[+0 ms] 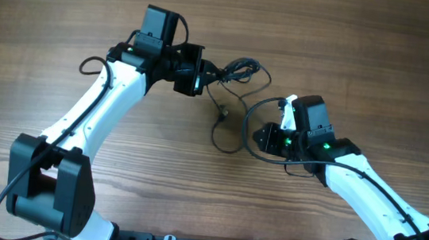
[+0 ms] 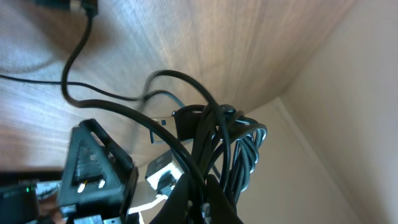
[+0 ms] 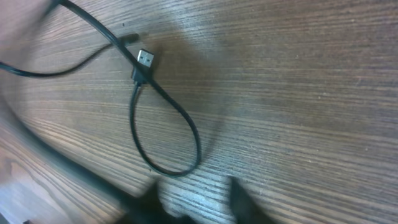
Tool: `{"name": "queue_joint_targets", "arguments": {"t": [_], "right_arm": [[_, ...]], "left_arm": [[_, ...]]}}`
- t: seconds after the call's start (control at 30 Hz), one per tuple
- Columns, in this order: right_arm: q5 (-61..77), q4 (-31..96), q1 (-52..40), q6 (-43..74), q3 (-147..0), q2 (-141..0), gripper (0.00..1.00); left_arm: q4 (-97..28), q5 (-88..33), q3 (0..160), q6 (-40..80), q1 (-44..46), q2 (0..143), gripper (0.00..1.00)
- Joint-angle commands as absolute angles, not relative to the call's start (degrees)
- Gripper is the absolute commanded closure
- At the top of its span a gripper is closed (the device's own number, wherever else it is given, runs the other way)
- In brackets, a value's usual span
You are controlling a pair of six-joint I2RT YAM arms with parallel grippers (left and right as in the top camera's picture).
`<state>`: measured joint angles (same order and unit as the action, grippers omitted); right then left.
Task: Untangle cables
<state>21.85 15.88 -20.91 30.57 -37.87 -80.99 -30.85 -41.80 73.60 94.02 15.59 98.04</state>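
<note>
Cable bunch (image 2: 231,144): clamped by left gripper (image 2: 202,202). Loose loop (image 3: 166,132): laid lengthwise just ahead of nearer right gripper (image 3: 196,200), jaws half-parted.

Black cables (image 1: 240,67), brown wood-grain table (image 1: 367,40)

The overhead camera looks straight down on the wooden table (image 1: 366,48), far enough off to take in both arms. The left wrist camera sits very close to the bunched cables (image 2: 233,146), looking low across the tabletop toward a pale wall (image 2: 360,124). The right wrist camera hangs close over the wood, looking steeply down at a cable loop (image 3: 196,149), which the overhead view shares.
</note>
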Motion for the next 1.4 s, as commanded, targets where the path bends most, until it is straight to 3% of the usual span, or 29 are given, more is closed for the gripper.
{"name": "queue_joint_targets", "arguments": {"t": [0.0,0.2,0.43,0.57,0.67,0.77,0.87,0.97,1.1,1.17,1.2,1.23,1.37], "right_arm": [[20.8,15.7,-20.0,33.4,-37.8,-80.4,0.01],[26.0,16.0,-12.8,39.0,-37.8,-80.3,0.00],[47.6,9.6,-4.6,24.7,-37.8,-80.4,0.00],[51.2,7.3,-4.3,21.8,-37.8,-80.4,0.02],[51.7,6.7,-4.3,22.1,-37.8,-80.4,0.08],[51.8,6.7,-4.3,22.0,-37.8,-80.4,0.19],[51.8,6.9,-4.3,22.1,-37.8,-80.4,0.42],[51.7,7.4,-4.3,22.1,-37.8,-80.4,0.72],[51.0,9.5,-4.3,22.8,-37.8,-80.4,0.92],[51.0,10.4,-4.3,23.7,-37.8,-80.4,0.96],[50.9,10.4,-4.3,24.4,-37.8,-80.4,0.96],[50.6,10.3,-4.3,25.5,-37.8,-80.4,0.96],[43.2,9.4,-4.3,36.6,-37.8,-80.4,0.96]], "left_arm": [[-29.3,-41.6,73.8,82.6,15.1,97.6,0.96],[-30.5,-38.4,73.8,48.4,15.4,97.6,0.96],[-32.9,-32.7,73.8,28.5,19.0,97.6,0.96],[-31.5,-32.7,73.8,15.3,23.6,97.6,0.96],[-31.6,-32.7,73.8,4.9,27.6,97.6,0.96],[-31.5,-32.7,73.8,-1.1,31.5,97.6,0.96],[-31.5,-32.7,73.8,-4.8,34.1,97.6,0.96],[-31.5,-32.2,73.8,-5.6,34.9,97.6,0.96],[-31.6,-30.3,73.8,-5.3,34.3,97.6,0.86],[-31.4,-28.5,73.8,-2.2,33.7,97.6,0.72],[-31.2,-27.7,73.8,-0.3,33.4,97.6,0.40],[-30.9,-26.9,73.8,2.2,33.1,97.6,0.00],[-28.0,-25.8,73.8,16.9,32.1,97.6,0.00]]}}
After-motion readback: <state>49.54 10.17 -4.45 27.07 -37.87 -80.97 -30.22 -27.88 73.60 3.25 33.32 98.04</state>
